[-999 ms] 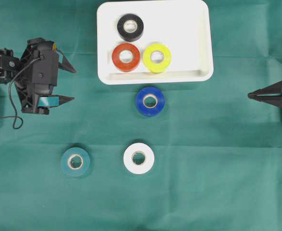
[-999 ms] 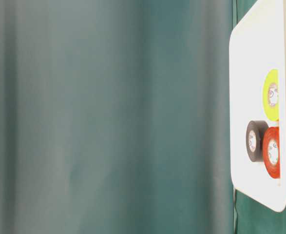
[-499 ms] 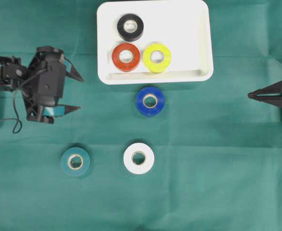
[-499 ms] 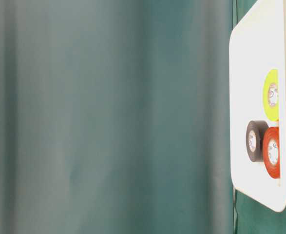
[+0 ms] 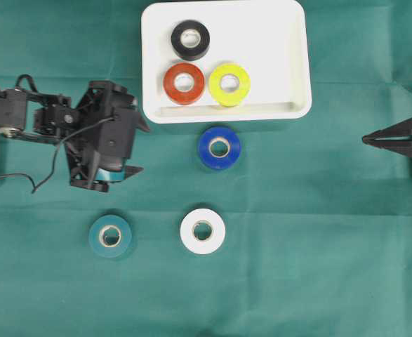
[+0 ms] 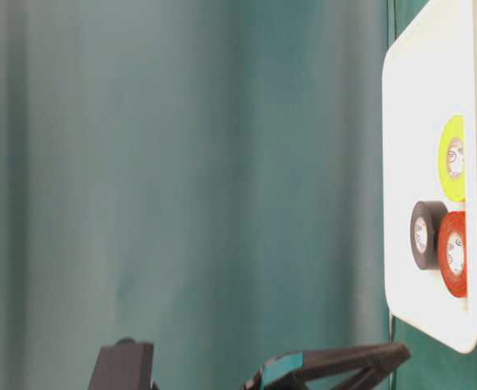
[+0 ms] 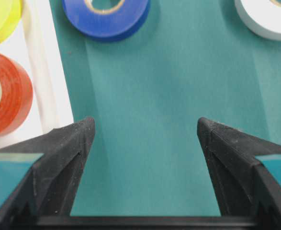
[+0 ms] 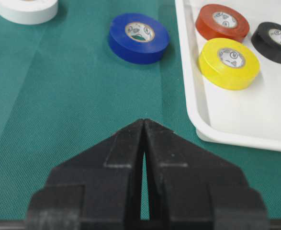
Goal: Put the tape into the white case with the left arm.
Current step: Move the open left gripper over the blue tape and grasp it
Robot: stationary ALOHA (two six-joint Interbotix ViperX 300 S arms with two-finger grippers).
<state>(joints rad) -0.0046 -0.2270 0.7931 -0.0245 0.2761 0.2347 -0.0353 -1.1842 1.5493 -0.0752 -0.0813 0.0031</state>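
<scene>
Since the earlier frames the left claw [image 5: 141, 149] has swung out from the desk's left edge toward the middle, now sitting just below the white case's [image 5: 290, 112] lower left corner. Nothing else has shifted.

Progress: black roll [image 5: 191, 39], red roll [image 5: 184, 83] and yellow roll [image 5: 229, 84] already lie inside the case. Three rolls remain on the green cloth: blue roll [image 5: 219, 147], white roll [image 5: 203, 230], teal roll [image 5: 110, 236]. So roughly half done, by my reading; the next pick has not begun.

Left claw: fingers [image 7: 66, 158] spread wide, nothing between them, only bare cloth in the wrist view. The blue roll lies straight ahead of it, apart from the tips, just below the case's near rim; probably the next target. The white roll sits ahead and off to one side, further out.

Right claw [image 8: 144, 125]: pressed together, empty, parked at the desk's right edge.
</scene>
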